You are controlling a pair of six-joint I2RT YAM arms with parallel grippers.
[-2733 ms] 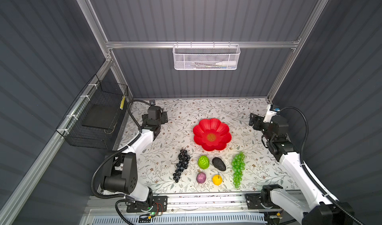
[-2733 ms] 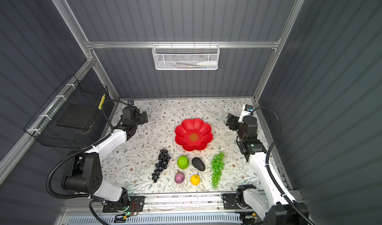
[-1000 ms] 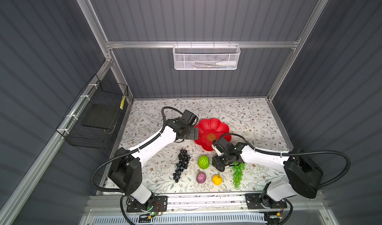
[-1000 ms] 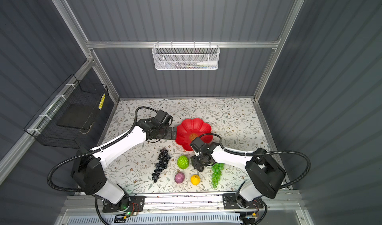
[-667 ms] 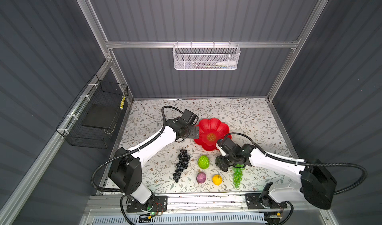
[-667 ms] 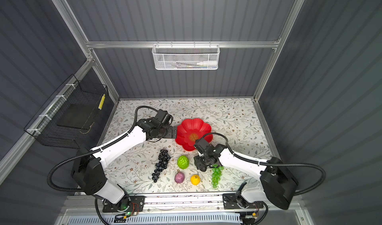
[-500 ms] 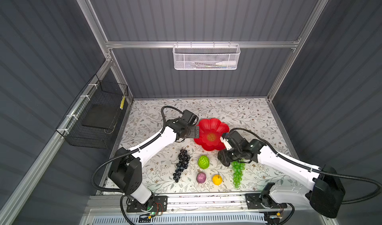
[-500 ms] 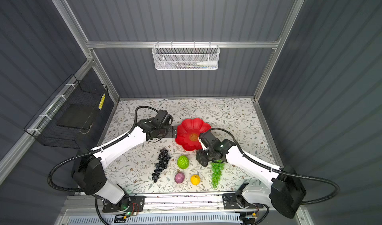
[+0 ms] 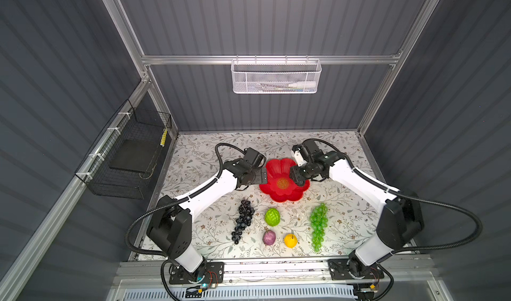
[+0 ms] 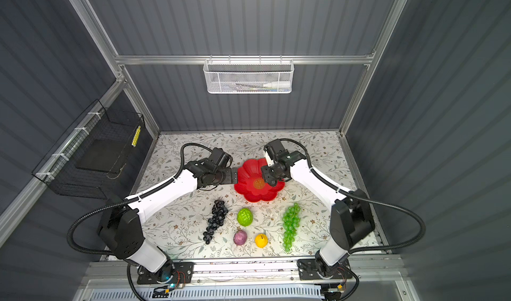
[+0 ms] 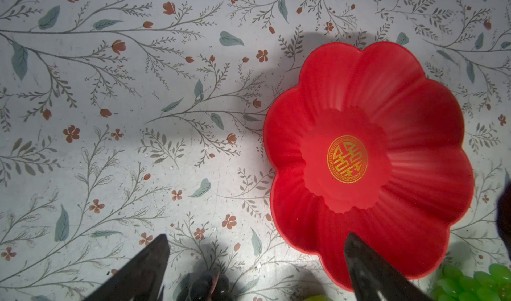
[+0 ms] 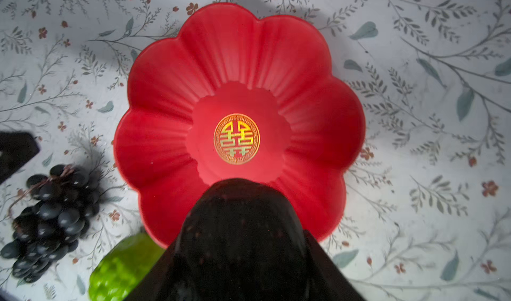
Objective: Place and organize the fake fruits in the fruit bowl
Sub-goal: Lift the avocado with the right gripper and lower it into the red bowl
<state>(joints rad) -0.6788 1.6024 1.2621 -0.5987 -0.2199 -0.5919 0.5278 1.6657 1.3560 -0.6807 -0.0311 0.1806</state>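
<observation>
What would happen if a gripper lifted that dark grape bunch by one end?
It would probably droop: the dark grape bunch is a long cluster of separate round beads, so it likely dangles. The glossy beads may slip from a pinch. Lying flat on the table, it seems unlikely to roll.

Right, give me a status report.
Left gripper open beside fruit bowl rim. Right gripper holds black avocado over it. Bowl empty, five fruits on table. Nothing blocking.

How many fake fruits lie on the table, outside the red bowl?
5: dark grape bunch leftmost, green grape bunch rightmost; between them bumpy green fruit, purple ball, yellow ball. The black avocado, held over the bowl, is not counted.
</observation>
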